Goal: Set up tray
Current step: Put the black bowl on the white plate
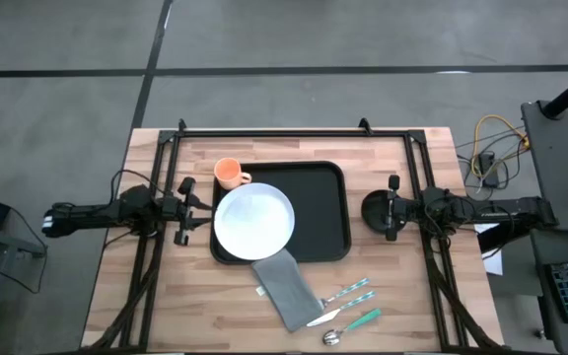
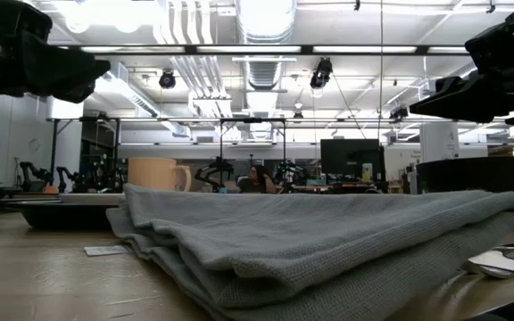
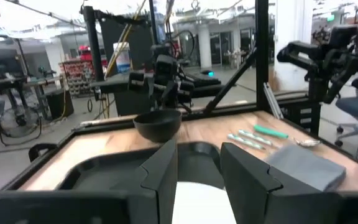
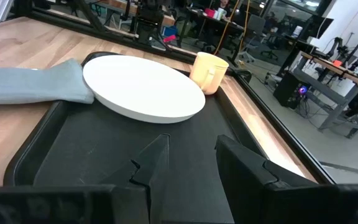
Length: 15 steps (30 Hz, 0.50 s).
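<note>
Near the front edge of the surface (image 1: 166,296) lie three pieces of cutlery: one spoon (image 1: 332,337), one teal-handled knife (image 1: 346,318) and one teal-handled fork (image 1: 348,291). Just beside them, one grey napkin (image 1: 286,287) lies folded, its far end lapping the tray's front rim. The one black tray (image 1: 323,212) sits mid-surface, toward the back. One white plate (image 1: 253,221) rests on its left part. One orange mug (image 1: 229,174) stands in the tray's back left corner. One black bowl (image 1: 377,208) sits right of the tray. The left tool (image 1: 187,209), by the tray's left rim, is parted and grasps nothing; the right tool (image 1: 393,208), over the bowl, likewise.
</note>
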Tool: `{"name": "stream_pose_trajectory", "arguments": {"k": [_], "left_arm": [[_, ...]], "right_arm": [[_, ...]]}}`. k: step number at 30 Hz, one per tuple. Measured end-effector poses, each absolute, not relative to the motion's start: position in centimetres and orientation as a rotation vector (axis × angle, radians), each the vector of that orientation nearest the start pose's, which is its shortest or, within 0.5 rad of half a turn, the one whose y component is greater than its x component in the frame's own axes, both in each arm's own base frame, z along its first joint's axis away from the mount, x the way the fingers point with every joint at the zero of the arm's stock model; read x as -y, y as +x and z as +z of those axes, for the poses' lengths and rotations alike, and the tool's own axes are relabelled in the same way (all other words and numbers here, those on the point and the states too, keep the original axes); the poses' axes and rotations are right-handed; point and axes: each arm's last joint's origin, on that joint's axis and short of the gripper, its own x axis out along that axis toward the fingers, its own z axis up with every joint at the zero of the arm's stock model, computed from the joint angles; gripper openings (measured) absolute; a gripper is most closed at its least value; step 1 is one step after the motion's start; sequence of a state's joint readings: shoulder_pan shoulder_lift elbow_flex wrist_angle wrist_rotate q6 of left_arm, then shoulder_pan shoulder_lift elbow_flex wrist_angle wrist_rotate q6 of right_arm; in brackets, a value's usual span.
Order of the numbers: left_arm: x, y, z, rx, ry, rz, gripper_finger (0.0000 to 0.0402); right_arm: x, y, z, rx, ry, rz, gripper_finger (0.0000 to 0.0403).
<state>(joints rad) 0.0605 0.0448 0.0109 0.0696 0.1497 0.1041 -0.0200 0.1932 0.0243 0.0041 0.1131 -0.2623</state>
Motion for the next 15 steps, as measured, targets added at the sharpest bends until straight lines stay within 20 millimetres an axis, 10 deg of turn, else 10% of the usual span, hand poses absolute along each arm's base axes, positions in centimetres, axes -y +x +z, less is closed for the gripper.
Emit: {"name": "stream_pose_trajectory", "arguments": {"k": [15], "left_arm": [[-0.4,9.96,16.63,-0.012,0.118,-0.008,0.0105]], "right_arm": [[0.54,10.76,15.64,-0.181,-0.269,-0.111,0.0123]]}}
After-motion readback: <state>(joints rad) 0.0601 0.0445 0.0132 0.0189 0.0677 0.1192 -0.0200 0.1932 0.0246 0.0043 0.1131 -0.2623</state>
